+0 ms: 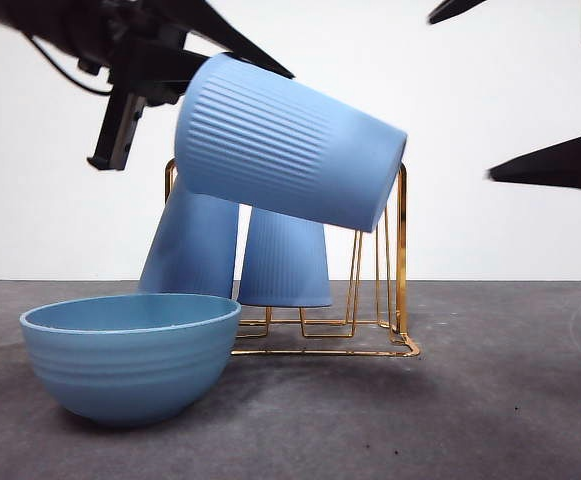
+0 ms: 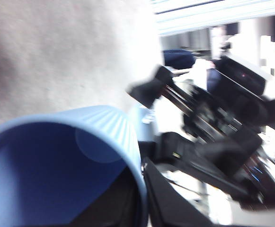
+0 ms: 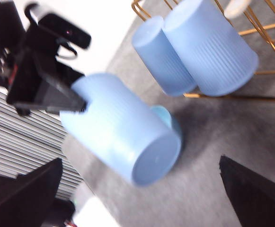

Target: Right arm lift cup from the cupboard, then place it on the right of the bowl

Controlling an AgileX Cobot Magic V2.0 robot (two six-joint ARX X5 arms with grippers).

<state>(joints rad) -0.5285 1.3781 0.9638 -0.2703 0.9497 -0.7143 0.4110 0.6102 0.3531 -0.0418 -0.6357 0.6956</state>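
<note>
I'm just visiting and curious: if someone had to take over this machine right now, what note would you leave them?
Left end effector: shut on the cup, held tilted in the air above the rack and bowl.
Right end effector: open, empty, near the cup.
So the left arm, not the right, has the cup.
Two other cups sit on the rack.
Done: cup lifted off.
Left: set it on the table right of the bowl.

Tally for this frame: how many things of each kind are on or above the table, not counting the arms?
Cup: 3
Bowl: 1
Rack: 1
Total: 5
</note>
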